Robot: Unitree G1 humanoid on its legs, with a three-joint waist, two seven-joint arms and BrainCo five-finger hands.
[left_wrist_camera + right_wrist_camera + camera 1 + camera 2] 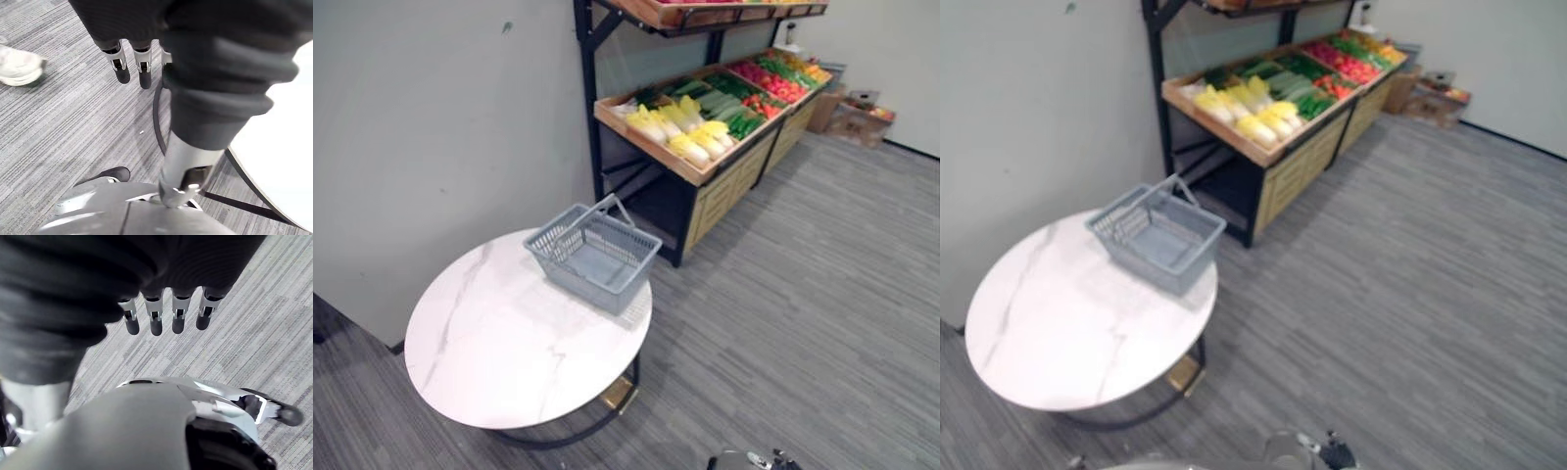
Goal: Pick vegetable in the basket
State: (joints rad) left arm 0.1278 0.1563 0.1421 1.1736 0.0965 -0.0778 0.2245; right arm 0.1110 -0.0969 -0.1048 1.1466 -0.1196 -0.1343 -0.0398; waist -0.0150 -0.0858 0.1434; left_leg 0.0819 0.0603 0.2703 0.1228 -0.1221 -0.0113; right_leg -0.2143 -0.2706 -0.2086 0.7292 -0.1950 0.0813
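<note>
Hanging loose, the left hand (142, 66) and right hand (155, 316) held nothing, fingers straight and slightly apart. The grey plastic mesh basket (592, 257) sat empty on the round white marble table (504, 343) (picking not begun). The yellow and green vegetables (690, 132) lay on the wooden display stand (646, 145), well apart; an approach looked due first.

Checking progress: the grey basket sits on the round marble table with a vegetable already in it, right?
No: the grey basket sits on the round marble table, but it is empty, as the left eye view shows. The vegetables lie on the stand beyond.
</note>
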